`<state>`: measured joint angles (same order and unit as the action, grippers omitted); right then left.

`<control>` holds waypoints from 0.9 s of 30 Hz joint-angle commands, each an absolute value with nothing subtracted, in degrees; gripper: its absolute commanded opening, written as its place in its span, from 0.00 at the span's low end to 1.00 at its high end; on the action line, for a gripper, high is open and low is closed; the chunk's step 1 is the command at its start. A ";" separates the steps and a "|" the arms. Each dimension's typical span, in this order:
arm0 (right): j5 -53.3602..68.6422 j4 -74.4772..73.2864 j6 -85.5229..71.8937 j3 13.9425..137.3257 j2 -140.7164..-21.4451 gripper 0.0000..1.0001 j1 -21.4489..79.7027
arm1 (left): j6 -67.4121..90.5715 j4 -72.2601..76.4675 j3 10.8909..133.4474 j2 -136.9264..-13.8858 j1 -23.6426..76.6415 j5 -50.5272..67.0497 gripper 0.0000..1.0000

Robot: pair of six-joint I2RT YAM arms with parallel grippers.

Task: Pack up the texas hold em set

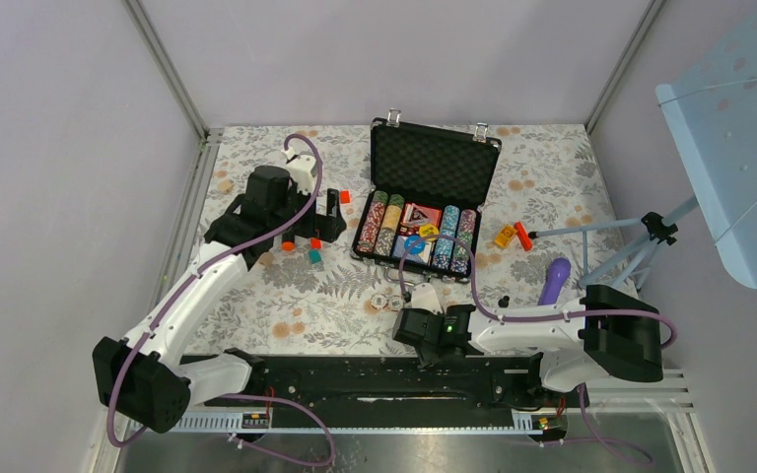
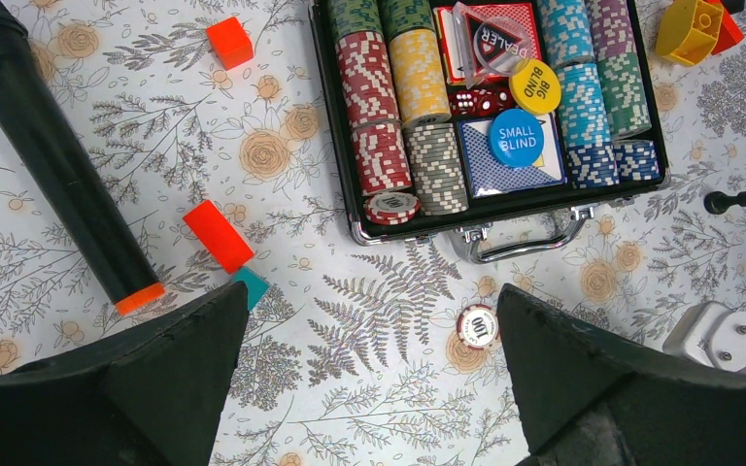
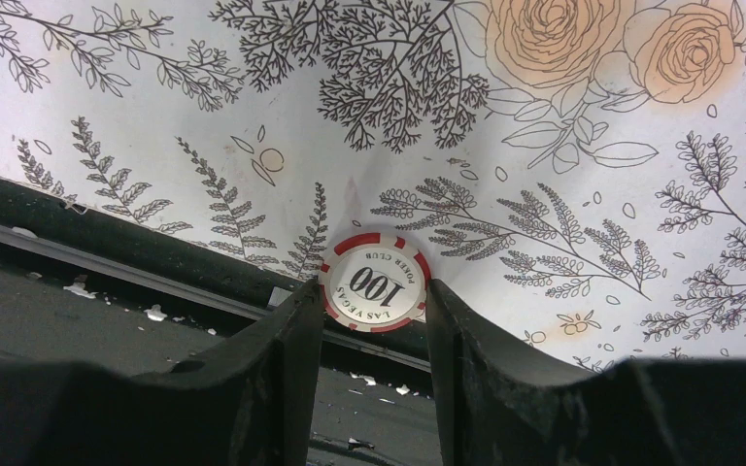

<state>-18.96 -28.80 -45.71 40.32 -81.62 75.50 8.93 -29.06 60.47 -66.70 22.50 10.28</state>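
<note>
case (image 1: 434, 163), black, lid up, at the back-middle of the table (image 1: 286, 320); holds rows of striped chips (image 2: 418, 73), decks (image 2: 486, 173), red dice (image 2: 481, 100) and round buttons (image 2: 516, 137) marked dealer, big blind, small blind. loose chip (image 3: 374, 288), red and white, marked 100, on the near side of the case, between the fingers (image 3: 282, 369) of the right gripper (image 3: 373, 303), which stand narrow at both sides of its rim; whether it is clamped cannot be told. left gripper (image 2: 369, 296) wide, holding nothing, above the cloth by the case's front left.
</note>
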 commanded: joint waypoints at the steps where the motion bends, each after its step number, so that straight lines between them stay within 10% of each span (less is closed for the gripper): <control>1: -19.25 -28.09 -44.46 41.38 -80.66 0.43 76.07 | 9.47 -28.13 60.68 -66.58 22.20 11.41 0.99; 27: -20.05 -31.12 -41.75 39.95 -74.89 0.56 71.28 | 11.17 -25.78 59.13 -64.72 20.80 16.38 0.99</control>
